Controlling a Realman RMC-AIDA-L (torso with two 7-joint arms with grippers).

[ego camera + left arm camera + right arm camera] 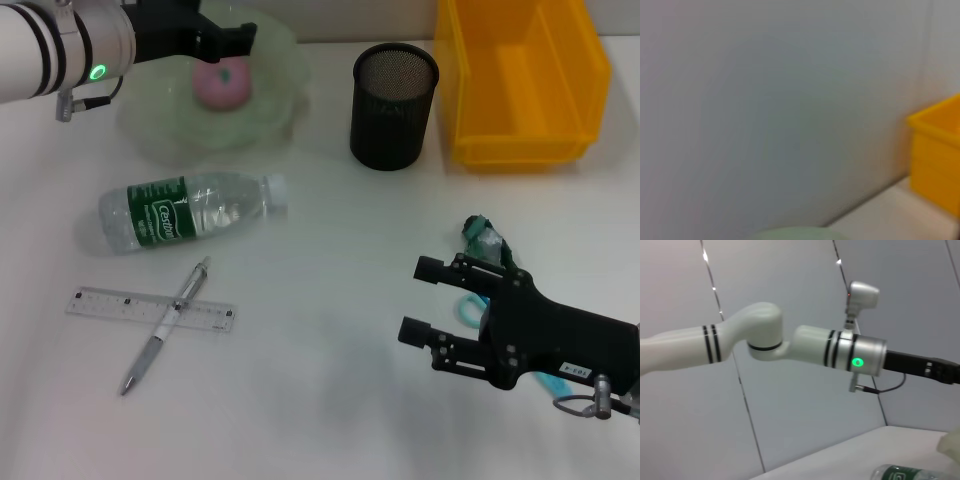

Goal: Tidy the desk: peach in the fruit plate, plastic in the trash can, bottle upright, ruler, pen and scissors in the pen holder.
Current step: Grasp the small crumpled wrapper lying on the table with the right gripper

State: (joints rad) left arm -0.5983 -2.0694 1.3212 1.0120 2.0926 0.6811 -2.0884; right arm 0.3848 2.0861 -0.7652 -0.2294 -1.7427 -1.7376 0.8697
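A pink peach (222, 82) lies in the pale green fruit plate (150, 130) at the back left, and my left gripper (232, 40) hovers just over it. The clear bottle (185, 212) with a green label lies on its side. A pen (165, 325) lies across a clear ruler (110, 302) at the front left. My right gripper (420, 300) stands open and empty at the front right. It sits over the teal scissors (467, 310). A crumpled bit of plastic (482, 236) lies just behind it. The black mesh pen holder (394, 105) stands at the back centre.
The yellow bin (520, 80) sits at the back right beside the pen holder; it also shows in the left wrist view as a yellow bin (937, 150). The right wrist view shows the left arm (805, 345) before a grey wall, with the bottle (910, 473) below it.
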